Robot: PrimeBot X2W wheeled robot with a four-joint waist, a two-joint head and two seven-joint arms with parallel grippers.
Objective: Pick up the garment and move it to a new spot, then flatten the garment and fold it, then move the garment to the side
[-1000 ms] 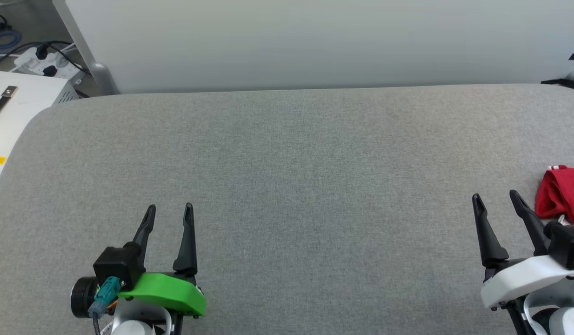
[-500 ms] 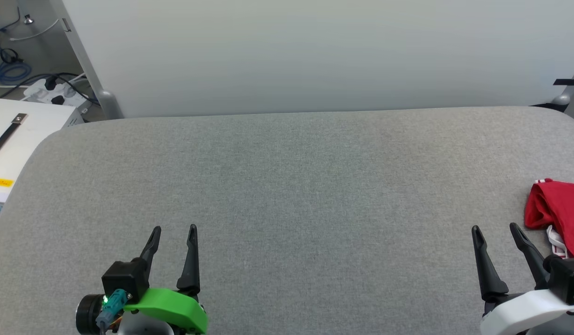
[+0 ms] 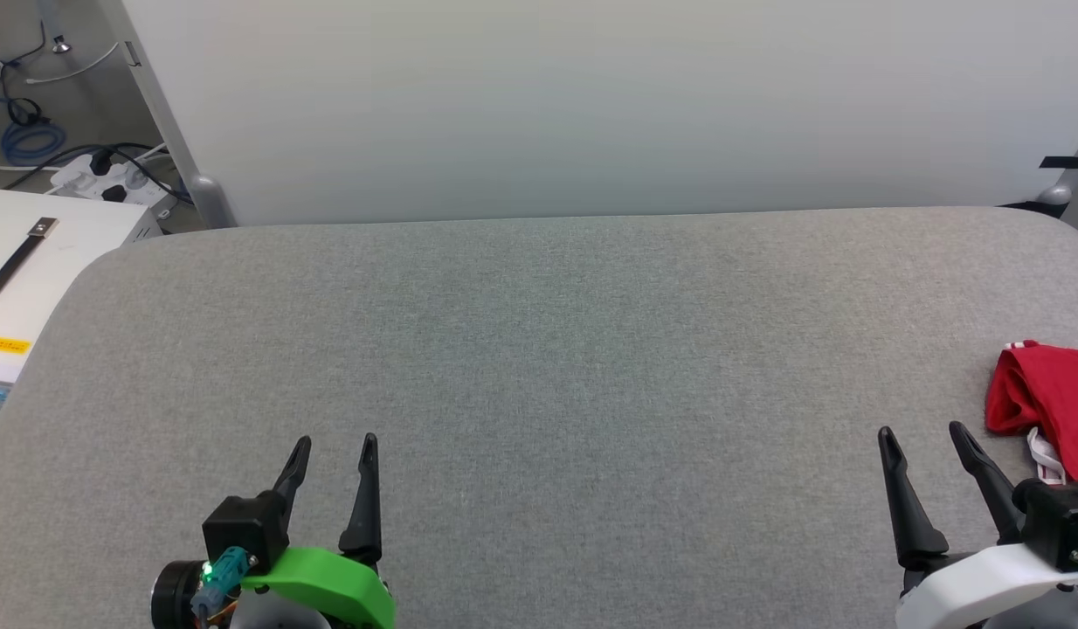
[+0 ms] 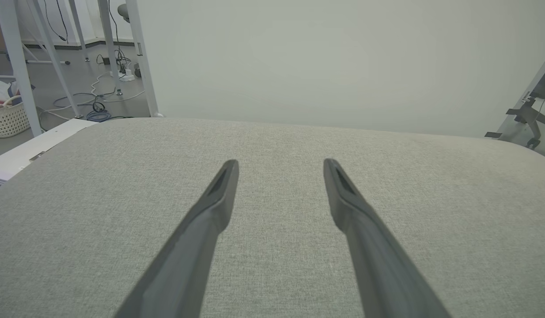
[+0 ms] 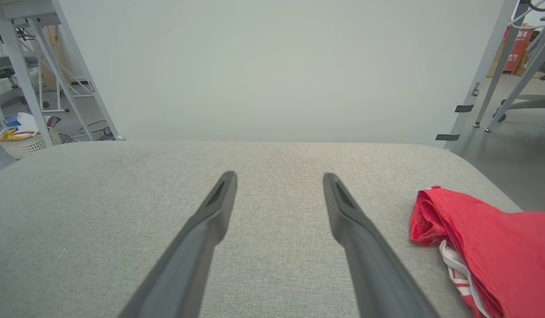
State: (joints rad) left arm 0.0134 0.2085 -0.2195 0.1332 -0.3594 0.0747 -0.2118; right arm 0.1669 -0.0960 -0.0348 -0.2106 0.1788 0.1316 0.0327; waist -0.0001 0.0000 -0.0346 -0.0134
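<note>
Grey fabric surface [image 3: 539, 349] before a pale panel [image 3: 591, 105] bears the garment [image 3: 1050, 393] beside the released right hand [image 3: 921, 431]; left hand [image 3: 336, 439] released too.

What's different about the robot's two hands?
Colour: the left gripper has a bright green shell behind its fingers, and the right gripper has a white one.
Place: the right gripper sits close beside the red garment without touching it, while the left gripper is far across the grey table from it.
Same: both have two long dark fingers, both are open, and both hold nothing.
</note>
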